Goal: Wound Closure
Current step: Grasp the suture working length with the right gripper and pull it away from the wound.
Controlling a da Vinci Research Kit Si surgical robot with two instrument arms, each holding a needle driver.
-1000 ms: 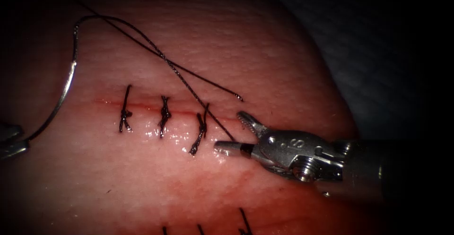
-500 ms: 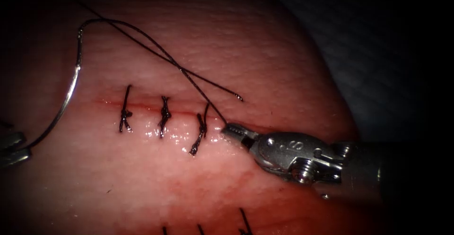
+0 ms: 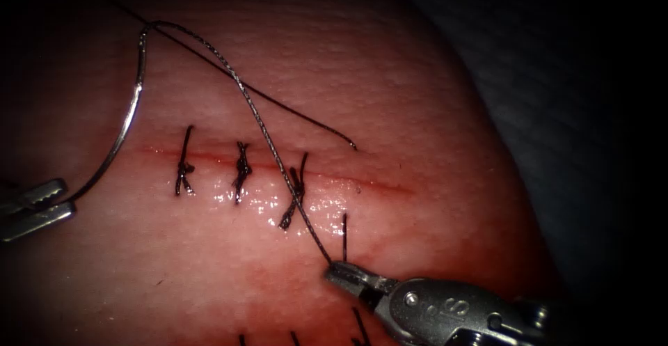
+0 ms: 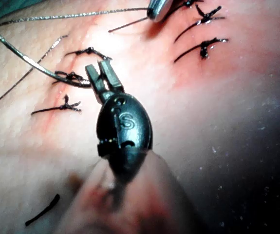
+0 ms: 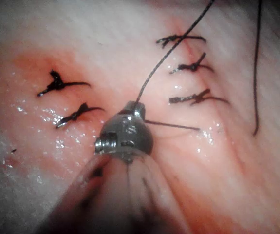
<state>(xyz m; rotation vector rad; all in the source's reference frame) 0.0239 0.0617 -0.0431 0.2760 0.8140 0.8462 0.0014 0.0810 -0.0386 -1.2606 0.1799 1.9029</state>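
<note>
Left tool [image 3: 35, 207] at the far left of the endoscope view, fingers [image 3: 43, 193] closed on the needle [image 3: 118, 134] near its lower end; same grip seen in the left wrist view [image 4: 101, 78]. Needle free of the tissue [image 3: 417, 95], lying above the surface left of the stitches, long axis running up and slightly right from the fingers, curve bowing outward to the right, upper end bending over to the right where the thread [image 3: 268, 147] leaves it.

Right tool [image 3: 344, 273] below the cut [image 3: 362, 182], fingers closed on the thread, also clamped in the right wrist view [image 5: 132, 111]. Thread taut from those fingers up and left, crossing over the third stitch [image 3: 296, 193] toward the needle's upper end. Short upright thread end [image 3: 344, 227] just above the right fingers. Loose tail [image 3: 313, 124] lying above the cut, ending right of the third stitch. Three tied stitches across the cut, with wet red fluid [image 3: 264, 203] just below them.

Compared with a second ago: right fingers, then spread open beside the cut, now shut on the thread and moved down, away from the cut. Half a second ago already closed at the cut's edge. Left tool and needle shifted to the right, thread now straighter.
</note>
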